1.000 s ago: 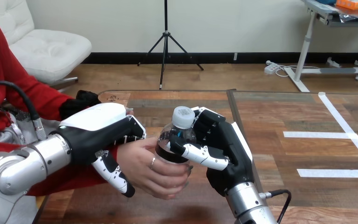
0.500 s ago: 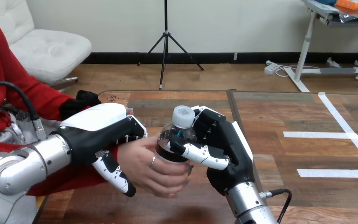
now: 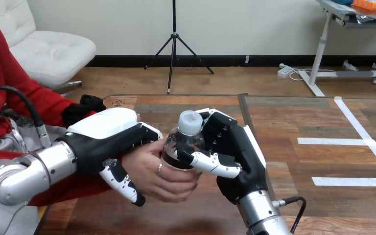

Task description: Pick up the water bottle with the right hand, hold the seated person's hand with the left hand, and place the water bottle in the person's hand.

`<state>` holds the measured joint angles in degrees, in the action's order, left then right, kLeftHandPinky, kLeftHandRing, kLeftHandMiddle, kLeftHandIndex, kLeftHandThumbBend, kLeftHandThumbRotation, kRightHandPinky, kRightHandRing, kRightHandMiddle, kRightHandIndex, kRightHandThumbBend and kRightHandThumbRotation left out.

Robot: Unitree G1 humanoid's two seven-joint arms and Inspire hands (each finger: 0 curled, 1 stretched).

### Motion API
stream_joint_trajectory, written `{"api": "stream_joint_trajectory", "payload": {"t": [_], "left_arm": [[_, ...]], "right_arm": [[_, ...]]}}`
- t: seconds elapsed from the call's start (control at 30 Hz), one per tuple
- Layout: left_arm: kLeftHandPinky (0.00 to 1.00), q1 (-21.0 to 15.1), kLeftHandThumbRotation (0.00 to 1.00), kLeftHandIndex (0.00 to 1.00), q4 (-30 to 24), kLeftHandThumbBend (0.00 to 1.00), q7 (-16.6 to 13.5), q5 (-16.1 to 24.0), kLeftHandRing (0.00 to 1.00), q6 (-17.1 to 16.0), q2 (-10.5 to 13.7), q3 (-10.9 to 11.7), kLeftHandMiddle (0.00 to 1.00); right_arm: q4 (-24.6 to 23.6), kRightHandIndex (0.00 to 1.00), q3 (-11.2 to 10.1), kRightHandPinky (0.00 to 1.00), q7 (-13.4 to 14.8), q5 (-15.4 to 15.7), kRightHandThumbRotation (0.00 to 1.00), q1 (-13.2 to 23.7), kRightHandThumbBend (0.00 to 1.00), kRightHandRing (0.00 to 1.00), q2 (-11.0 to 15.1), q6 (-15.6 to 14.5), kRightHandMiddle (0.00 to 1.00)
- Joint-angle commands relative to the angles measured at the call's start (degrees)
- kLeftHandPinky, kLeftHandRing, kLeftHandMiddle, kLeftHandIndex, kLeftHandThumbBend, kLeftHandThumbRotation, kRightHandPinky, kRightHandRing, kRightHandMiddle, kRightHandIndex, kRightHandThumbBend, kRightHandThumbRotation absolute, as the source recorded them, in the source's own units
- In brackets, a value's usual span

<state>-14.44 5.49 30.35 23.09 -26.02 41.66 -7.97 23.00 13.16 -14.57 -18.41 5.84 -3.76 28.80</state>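
Clear plastic, dark inside and capped in white, the water bottle [image 3: 183, 147] has tipped and slid slightly toward the person since a second ago, our arms drifting with it. Our right hand [image 3: 237, 156] stays clamped round its rounded body, while the person's hand [image 3: 159, 171] cups the base (handover nearly done, we judge). Our left hand [image 3: 110, 139], glossy white shell on top, is in front of the person's wrist.

Of the clear plastic water bottle [image 3: 182, 141], the lower half is hidden behind the person's hand [image 3: 152, 172] and the thumb of the right robot hand [image 3: 236, 155]. The left robot hand [image 3: 108, 132] covers the person's wrist.
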Motion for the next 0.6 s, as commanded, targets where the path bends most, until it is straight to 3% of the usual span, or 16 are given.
{"api": "stream_joint_trajectory", "payload": {"t": [0.0,0.37,0.57], "left_arm": [[0.63,-5.8,0.16,0.81,0.5,0.98,-3.8,1.5,0.68,-1.0,-0.2,1.4,0.74],[0.81,-4.4,0.31,0.92,-1.3,1.0,-4.4,4.1,0.87,0.1,1.1,1.7,0.9],[0.88,-3.5,0.35,0.96,-1.5,1.0,-5.6,5.2,0.92,-0.5,1.2,2.2,0.94]], "right_arm": [[-1.6,0.54,1.4,0.5,-1.8,-2.0,0.28,8.1,1.0,0.55,-12.2,4.4,0.56],[-1.8,0.64,0.5,0.67,-0.5,-1.6,0.42,8.1,1.0,0.66,-11.9,5.2,0.64],[-0.9,0.68,-0.1,0.71,-0.3,-0.7,0.46,8.7,1.0,0.69,-10.9,6.9,0.66]]}}
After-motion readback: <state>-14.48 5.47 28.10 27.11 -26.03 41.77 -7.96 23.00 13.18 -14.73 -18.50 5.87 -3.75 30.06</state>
